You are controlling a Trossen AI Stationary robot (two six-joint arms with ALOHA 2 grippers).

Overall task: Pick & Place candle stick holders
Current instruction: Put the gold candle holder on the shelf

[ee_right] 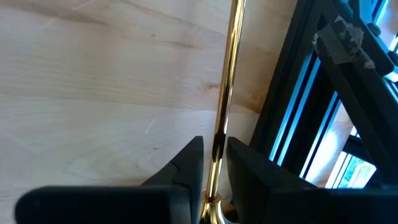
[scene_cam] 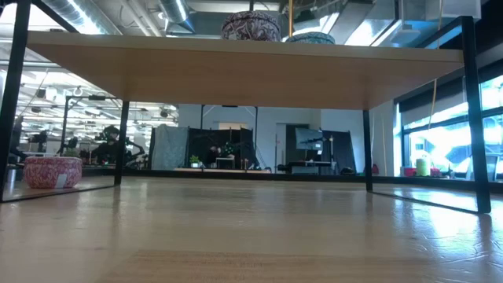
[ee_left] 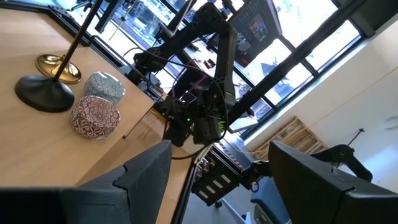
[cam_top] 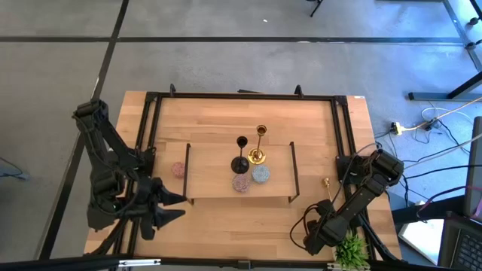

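I have the right gripper [ee_right: 212, 163] low over the table, on the right-hand side of the wooden board [cam_top: 211, 159], just beside its black end rail [cam_top: 292, 169]. A gold candle stick holder [ee_right: 225, 93] lies with its slim stem running between my fingers [ee_right: 186, 163], which are nearly closed on it, touching or all but. On the board stand a second gold holder [cam_top: 260, 144] and a black holder [cam_top: 240, 153], with mauve [cam_top: 241, 183] and pale blue rounds [cam_top: 260, 174] just beside them. A pink round [cam_top: 178, 170] sits off the board's left end. The left gripper [ee_left: 217, 168] waits beyond it, fingers wide apart, holding nothing.
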